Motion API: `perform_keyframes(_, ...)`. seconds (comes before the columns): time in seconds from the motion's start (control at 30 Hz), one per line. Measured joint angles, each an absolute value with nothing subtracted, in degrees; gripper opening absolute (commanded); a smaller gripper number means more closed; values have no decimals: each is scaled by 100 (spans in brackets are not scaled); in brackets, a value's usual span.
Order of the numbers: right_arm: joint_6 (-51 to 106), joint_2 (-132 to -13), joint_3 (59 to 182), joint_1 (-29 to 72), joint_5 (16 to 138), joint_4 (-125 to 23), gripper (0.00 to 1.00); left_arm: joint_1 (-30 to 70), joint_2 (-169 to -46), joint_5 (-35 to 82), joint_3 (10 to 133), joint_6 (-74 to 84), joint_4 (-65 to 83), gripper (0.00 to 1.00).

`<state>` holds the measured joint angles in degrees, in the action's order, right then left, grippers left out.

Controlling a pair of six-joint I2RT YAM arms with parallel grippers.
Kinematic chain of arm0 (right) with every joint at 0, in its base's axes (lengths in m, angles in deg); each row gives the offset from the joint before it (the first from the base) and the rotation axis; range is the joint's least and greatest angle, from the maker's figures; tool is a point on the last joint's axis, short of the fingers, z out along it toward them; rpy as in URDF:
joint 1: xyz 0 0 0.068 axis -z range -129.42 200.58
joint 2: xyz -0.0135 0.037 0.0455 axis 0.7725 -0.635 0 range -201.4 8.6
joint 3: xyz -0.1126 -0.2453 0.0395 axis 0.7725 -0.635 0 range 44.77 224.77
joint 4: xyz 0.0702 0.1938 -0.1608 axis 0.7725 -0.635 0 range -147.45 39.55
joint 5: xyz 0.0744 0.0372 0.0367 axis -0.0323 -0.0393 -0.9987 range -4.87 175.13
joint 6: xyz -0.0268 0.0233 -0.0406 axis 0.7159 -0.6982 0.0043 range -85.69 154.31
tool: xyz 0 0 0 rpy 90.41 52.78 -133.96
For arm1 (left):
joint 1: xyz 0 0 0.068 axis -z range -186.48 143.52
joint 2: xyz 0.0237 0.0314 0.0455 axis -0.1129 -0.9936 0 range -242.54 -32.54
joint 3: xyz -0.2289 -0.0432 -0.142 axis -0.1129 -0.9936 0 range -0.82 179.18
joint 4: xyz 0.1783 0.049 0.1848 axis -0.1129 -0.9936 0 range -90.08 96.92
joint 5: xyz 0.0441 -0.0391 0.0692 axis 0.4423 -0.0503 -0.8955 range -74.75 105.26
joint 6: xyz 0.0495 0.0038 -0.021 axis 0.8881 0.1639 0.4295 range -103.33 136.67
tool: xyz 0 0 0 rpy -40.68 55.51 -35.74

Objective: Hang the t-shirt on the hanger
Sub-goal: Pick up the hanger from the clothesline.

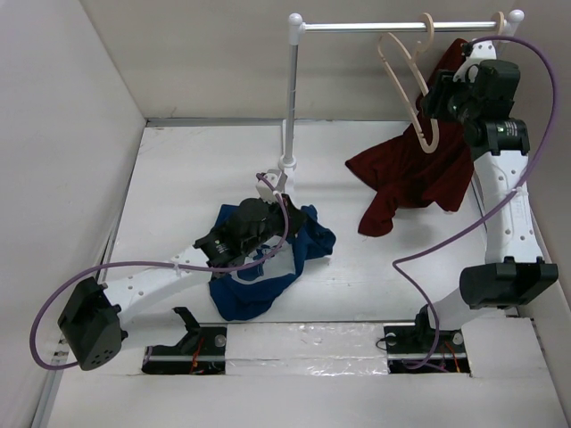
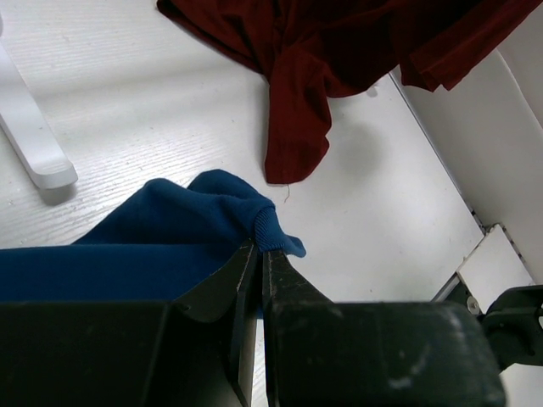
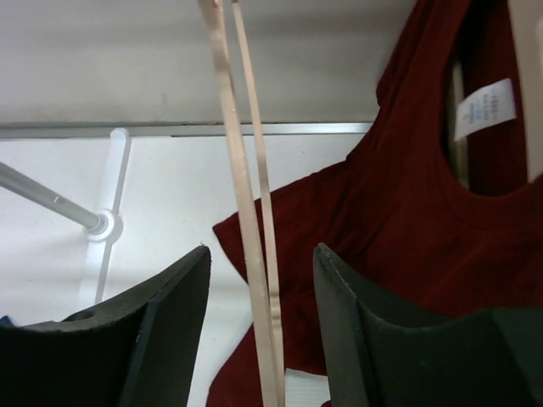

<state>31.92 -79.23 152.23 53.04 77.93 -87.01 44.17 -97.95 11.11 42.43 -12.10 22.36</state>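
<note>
The royal blue t-shirt (image 1: 268, 272) lies crumpled on the white table near the left arm. My left gripper (image 1: 287, 223) is shut on a fold of the t-shirt (image 2: 170, 229) at its ribbed edge, fingertips (image 2: 260, 246) pressed together. The pale beige hanger (image 1: 406, 76) hangs by its hook from the rail at the back right. My right gripper (image 1: 434, 100) is raised beside it. In the right wrist view the hanger's thin arms (image 3: 246, 212) run between the open jaws of that gripper (image 3: 263, 254), touching neither finger.
A white-and-silver clothes rail (image 1: 393, 27) stands on a post (image 1: 292, 98) with its foot (image 2: 34, 144) by the t-shirt. A dark red shirt (image 1: 415, 169) hangs from the rail's right end and drapes onto the table (image 2: 297, 85), behind the hanger (image 3: 407, 212). Walls close in left and back.
</note>
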Motion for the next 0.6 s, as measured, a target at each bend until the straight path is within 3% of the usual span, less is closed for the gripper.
perform_keyframes(0.07, 3216, -7925, 15173, 5254, 7788, -8673, 42, 4417, -9797, 1116, 4228, -1228, 2234, 0)
perform_keyframes(0.37, 3220, -7967, 15079, 5142, 7950, -8561, 19, 4417, -9805, 1113, 4221, -1256, 2238, 0)
perform_keyframes(0.43, 3240, -7967, 15079, 5072, 8011, -8559, 4, 4417, -9805, 1113, 4195, -1263, 2247, 0)
perform_keyframes(0.6, 3242, -7967, 15079, 4980, 8083, -8535, 0, 4417, -9805, 1109, 4184, -1274, 2236, 0)
